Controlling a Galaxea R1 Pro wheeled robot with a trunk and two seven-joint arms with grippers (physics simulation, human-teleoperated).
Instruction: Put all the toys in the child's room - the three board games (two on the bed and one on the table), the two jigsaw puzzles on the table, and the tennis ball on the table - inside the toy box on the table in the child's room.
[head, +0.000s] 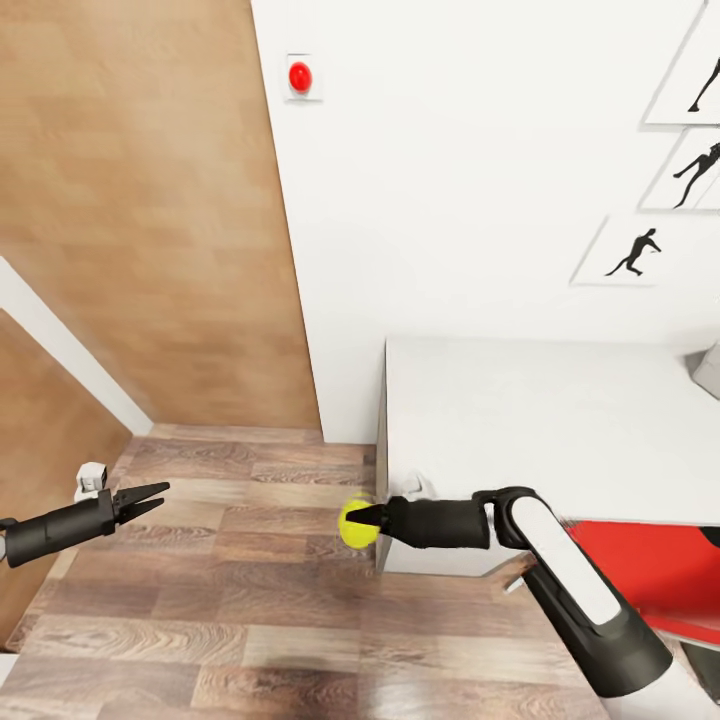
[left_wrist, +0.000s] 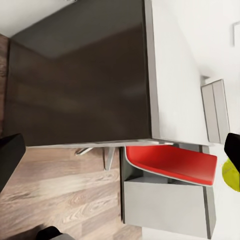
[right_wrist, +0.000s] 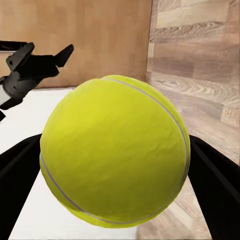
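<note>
A yellow-green tennis ball (head: 354, 527) hangs over the wooden floor just off the corner of a white table. My right gripper (head: 362, 518) is shut on it. In the right wrist view the tennis ball (right_wrist: 115, 155) sits squeezed between the two black fingers (right_wrist: 216, 186). My left gripper (head: 157, 497) hovers open and empty over the floor at the left, well apart from the ball. It appears again as the left gripper (right_wrist: 46, 54) in the right wrist view. The left wrist view catches the ball (left_wrist: 231, 173) at its edge.
The white table (head: 540, 420) stands against a white wall, with a grey box (head: 708, 370) at its far right. A red chair (head: 655, 572) sits beside my right arm. A dark tabletop (left_wrist: 80, 85) lies above the red chair (left_wrist: 170, 162). Wooden wall panels (head: 150, 220) close off the left.
</note>
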